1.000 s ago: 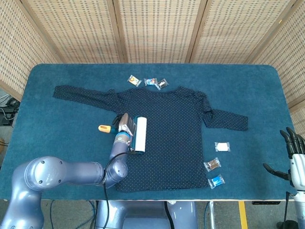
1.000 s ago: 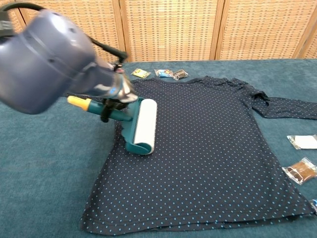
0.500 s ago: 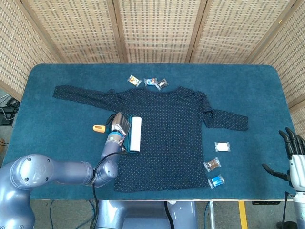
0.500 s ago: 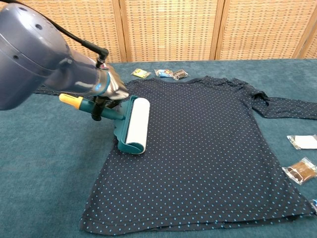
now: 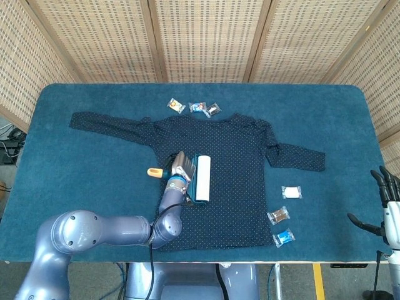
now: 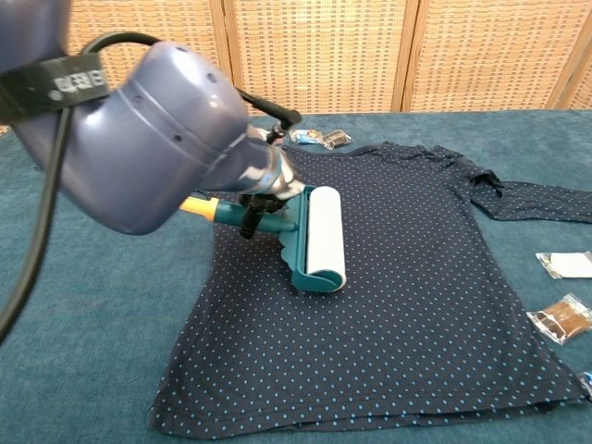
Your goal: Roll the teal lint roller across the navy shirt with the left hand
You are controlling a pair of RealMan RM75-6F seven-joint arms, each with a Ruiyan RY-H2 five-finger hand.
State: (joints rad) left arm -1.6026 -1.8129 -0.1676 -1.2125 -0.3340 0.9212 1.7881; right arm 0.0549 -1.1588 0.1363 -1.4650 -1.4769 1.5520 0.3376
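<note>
The navy dotted shirt (image 5: 231, 162) (image 6: 407, 305) lies spread flat on the table. On its left half sits the teal lint roller (image 5: 201, 178) (image 6: 319, 242), its white sticky drum (image 6: 325, 228) against the fabric and its orange-tipped handle (image 5: 154, 172) (image 6: 196, 205) pointing left. My left hand (image 5: 180, 167) (image 6: 268, 180) grips the handle just behind the drum; the arm hides most of the hand in the chest view. My right hand (image 5: 386, 209) hangs off the table's right edge, fingers spread, holding nothing.
Three small snack packets (image 5: 195, 107) (image 6: 301, 137) lie above the shirt collar. Three more wrapped packets (image 5: 290, 192) (image 5: 279, 216) (image 5: 284, 237) lie right of the shirt hem. The table is covered in blue cloth (image 5: 75, 169), with wicker screens behind.
The left hand drew the roller left toward the shirt's edge, then pushed it right across the fabric, further in than a second ago. The right hand stayed put.
</note>
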